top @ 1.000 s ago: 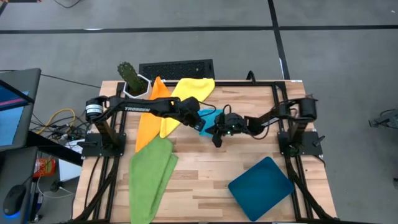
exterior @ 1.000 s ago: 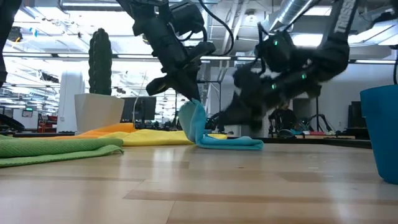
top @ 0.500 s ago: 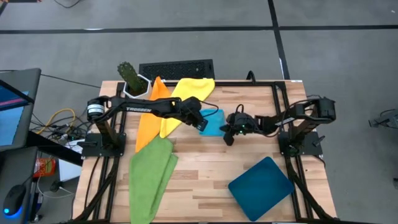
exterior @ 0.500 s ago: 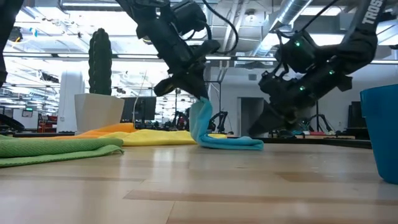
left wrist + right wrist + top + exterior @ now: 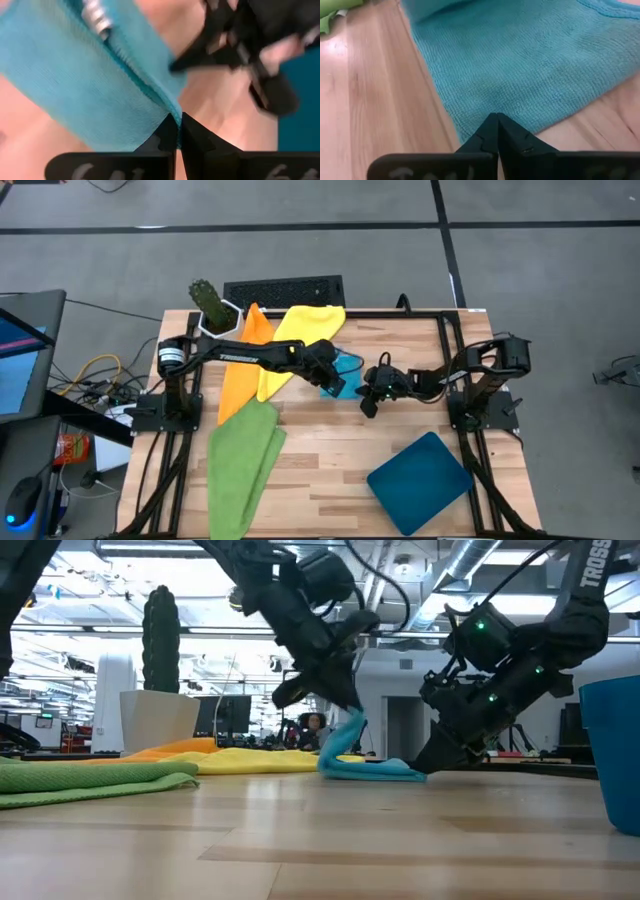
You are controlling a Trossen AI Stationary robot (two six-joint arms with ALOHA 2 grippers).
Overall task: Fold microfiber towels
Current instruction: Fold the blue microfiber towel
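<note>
On the wooden surface (image 5: 330,450), seen from above, the green towel (image 5: 243,462) lies folded toward seven o'clock, with the orange towel (image 5: 238,375) and the yellow towel (image 5: 290,340) overlapping each other toward eleven o'clock, just beside a potted cactus (image 5: 208,302) at the far corner. The left arm reaches in from nine o'clock toward the middle, and the left gripper (image 5: 332,376) has its fingers (image 5: 167,136) pinched fully together on an edge of the light blue towel (image 5: 345,372), lifting that edge off the surface while the rest of the cloth trails down and lies flat, as the low view (image 5: 352,752) shows. The light blue towel sits near the centre of the surface, slightly toward twelve o'clock, between the two grippers. The right arm comes in from three o'clock, and the right gripper (image 5: 368,402) hangs low just beside the towel's near edge; its fingers (image 5: 492,132) are closed together with their tips at the cloth's corner, and whether they pinch the fabric cannot be told. A dark teal bin (image 5: 420,472) rests well apart, toward five o'clock.
</note>
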